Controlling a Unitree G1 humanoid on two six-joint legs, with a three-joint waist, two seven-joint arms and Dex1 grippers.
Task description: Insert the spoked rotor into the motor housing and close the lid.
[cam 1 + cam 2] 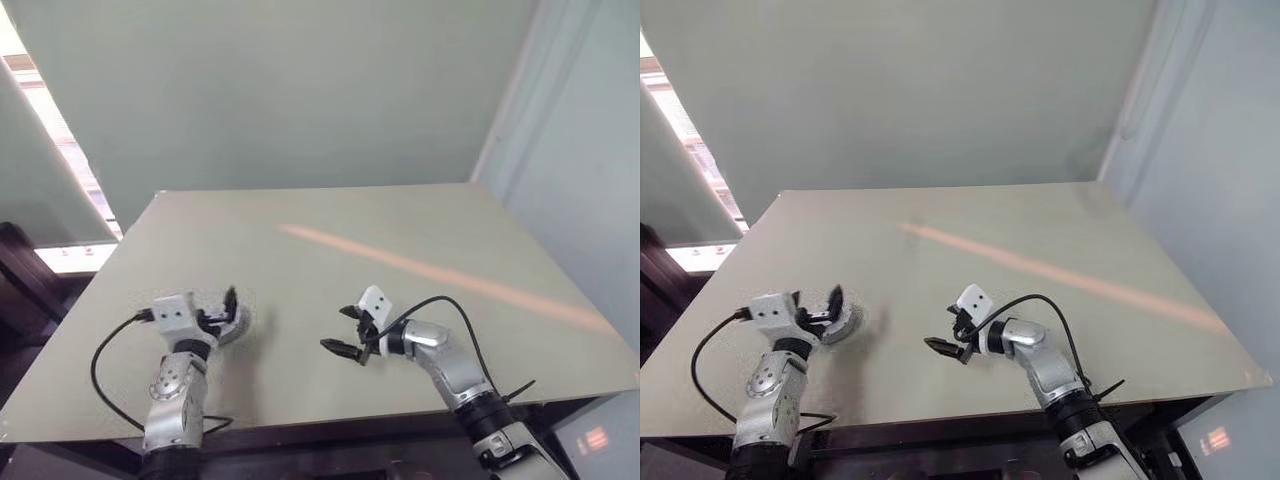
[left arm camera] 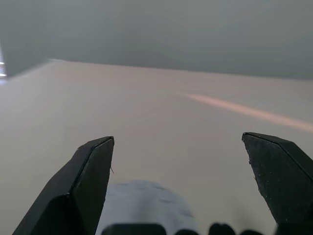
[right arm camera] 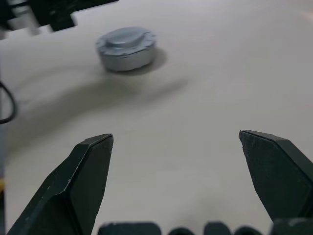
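Nearest to us, low in the head views, are our two arms, reaching forward over the front edge of the desk (image 1: pixel 420 230), a broad pale-beige top crossed by a slanting orange streak of light.

Our left gripper (image 1: pixel 222 312) sits near the front-left part of the desk, its black jaws spread wide with nothing between them. Just under and beside it we see the lid (image 3: pixel 126 48), a round grey disc with a raised centre, lying flat on the desk as a closed grey puck; whether the motor housing is beneath it we cannot tell. In the left wrist view the grey round top (image 2: pixel 144 205) shows between the spread fingers (image 2: pixel 90 183), low and close, not pinched.

Our right gripper (image 1: pixel 348 330) hovers near the desk's front middle, pointing across toward the left gripper, jaws also spread wide and empty. It stands well apart from the lid.

A black cable (image 1: pixel 100 375) loops beside the left wrist.
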